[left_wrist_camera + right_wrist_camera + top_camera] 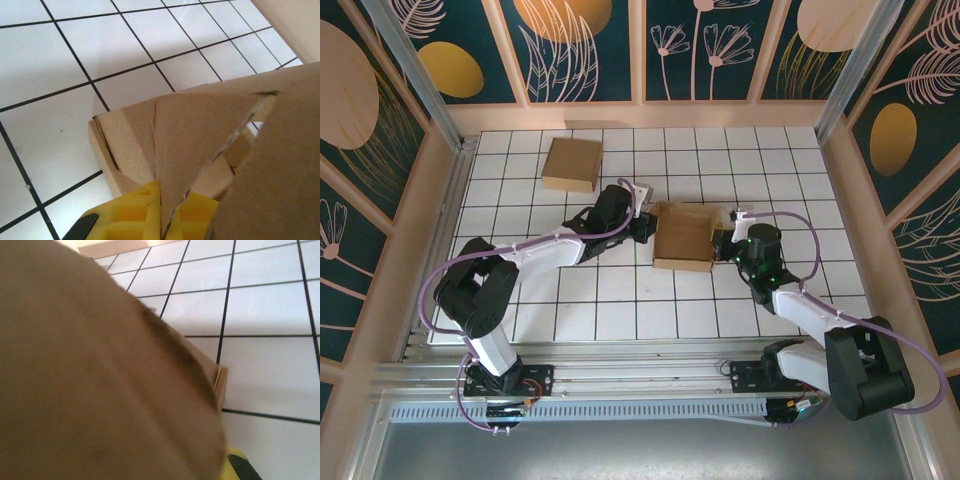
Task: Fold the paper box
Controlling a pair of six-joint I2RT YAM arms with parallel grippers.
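The paper box (pixel 682 240) is brown cardboard, partly folded, lying in the middle of the table with its flaps up. My left gripper (pixel 645 228) is at the box's left side. In the left wrist view its yellow fingers (pixel 135 212) are shut on the edge of a raised cardboard flap (pixel 200 125). My right gripper (pixel 725 245) presses against the box's right side. Blurred cardboard (pixel 100 375) covers its jaws in the right wrist view, where one yellow finger (pixel 234 466) peeks out at the bottom. It is shut; whether it pinches cardboard is hidden.
A second brown box (pixel 571 164), closed flat, lies at the back left of the white gridded table (pixel 620 300). Wooden walls (pixel 640 115) ring the table. Both arms' cables loop near the box.
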